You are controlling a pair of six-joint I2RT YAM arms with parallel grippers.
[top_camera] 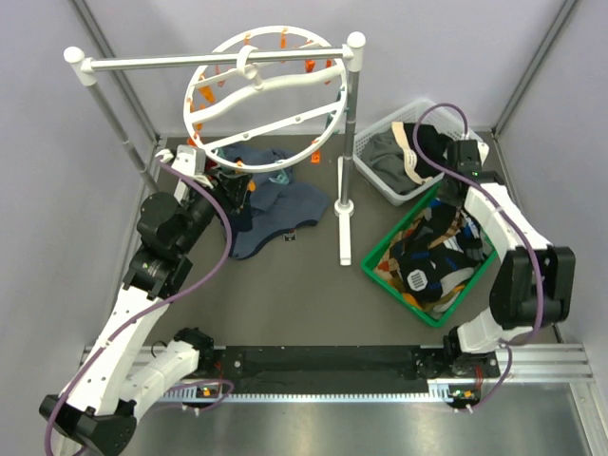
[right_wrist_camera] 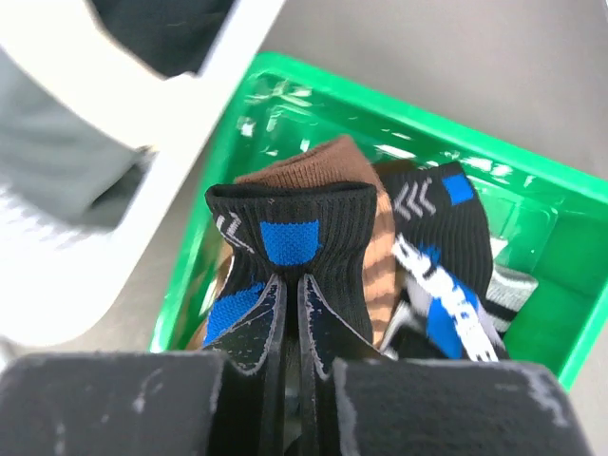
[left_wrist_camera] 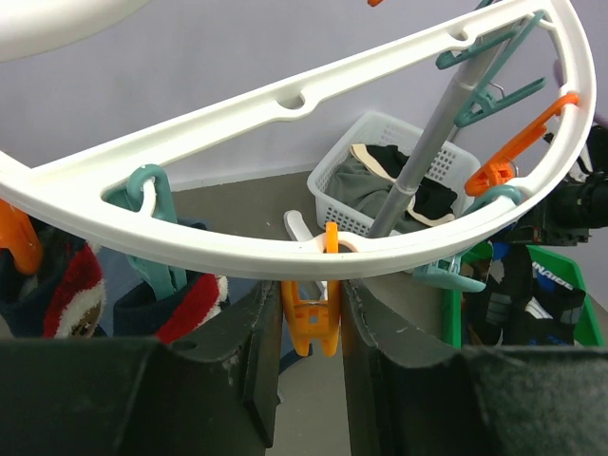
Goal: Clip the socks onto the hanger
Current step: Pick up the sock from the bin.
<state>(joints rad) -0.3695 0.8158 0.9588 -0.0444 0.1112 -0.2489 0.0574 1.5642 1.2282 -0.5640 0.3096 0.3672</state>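
Observation:
The hanger (top_camera: 261,85), a round white ring with orange and teal clips, hangs from the rack bar. My left gripper (top_camera: 233,182) is under its near rim (left_wrist_camera: 285,249). Its jaws (left_wrist_camera: 309,290) are shut on the handles of an orange clip (left_wrist_camera: 312,323). Two dark socks with red and white cuffs (left_wrist_camera: 190,306) hang under the ring beside a teal clip (left_wrist_camera: 152,204). My right gripper (right_wrist_camera: 293,285) is over the green bin (right_wrist_camera: 285,104), shut on the cuff of a black sock with blue patches (right_wrist_camera: 294,233). More socks (top_camera: 427,261) lie in that bin.
The white rack's upright post (top_camera: 348,142) and foot (top_camera: 344,233) stand between the hanger and the bins. A white basket (top_camera: 375,180) of larger clothes sits behind the green bin (top_camera: 380,271). A blue-grey garment (top_camera: 285,204) lies on the table under the hanger.

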